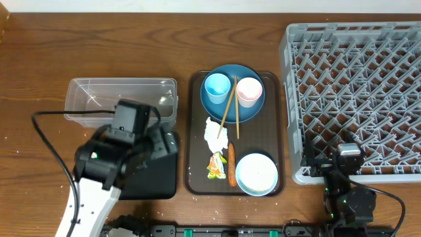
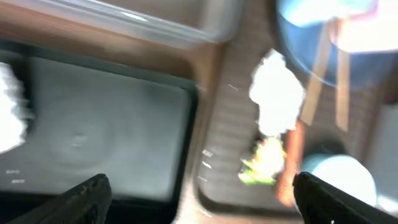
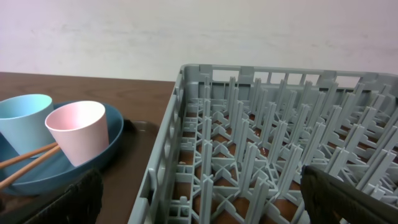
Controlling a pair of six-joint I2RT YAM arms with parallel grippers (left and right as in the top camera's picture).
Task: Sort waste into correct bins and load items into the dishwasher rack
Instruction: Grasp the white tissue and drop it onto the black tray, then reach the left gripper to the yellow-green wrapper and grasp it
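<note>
Plate (image 1: 251,112) on tray (image 1: 197,158) (rack (image 1: 287,99) right).

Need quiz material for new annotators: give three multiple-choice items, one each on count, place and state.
1. How many chopsticks lie across the blue plate? A one; B two; C four.
2. The carrot lies: A on the blue plate; B beside the wrapper on the serving tray; C across the chopsticks.
3. The left gripper has its jaws: A open; B shut on the carrot; C shut on the wrapper.
B: two sticks show. B: overhead shows it by the wrapper. A: they stand apart, nothing between.
</note>
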